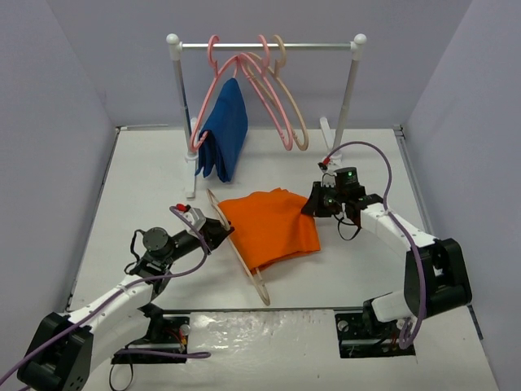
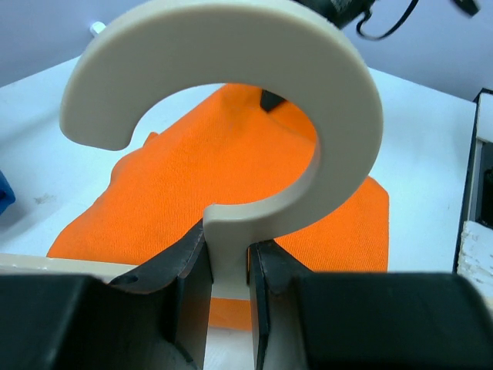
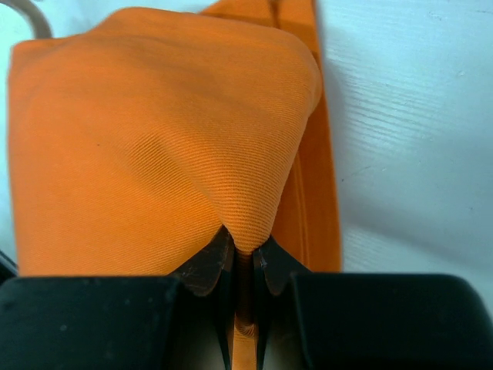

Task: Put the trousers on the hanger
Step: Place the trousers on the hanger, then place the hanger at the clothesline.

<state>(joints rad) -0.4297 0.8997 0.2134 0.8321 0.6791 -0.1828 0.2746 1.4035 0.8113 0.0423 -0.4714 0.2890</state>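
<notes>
You have the trousers (image 1: pixel 271 226) held up folded above the white table (image 1: pixel 146 179), their left edge over the hanger (image 1: pixel 255 281), which runs diagonally toward you. Your left gripper (image 1: pixel 220 231) meets the hanger just below its hook, and your right gripper (image 1: pixel 313 204) is at the trousers' right edge. Behind them, the rack (image 1: pixel 264 46) carries pink hangers (image 1: pixel 213 92) and a blue garment (image 1: pixel 226 130).
</notes>
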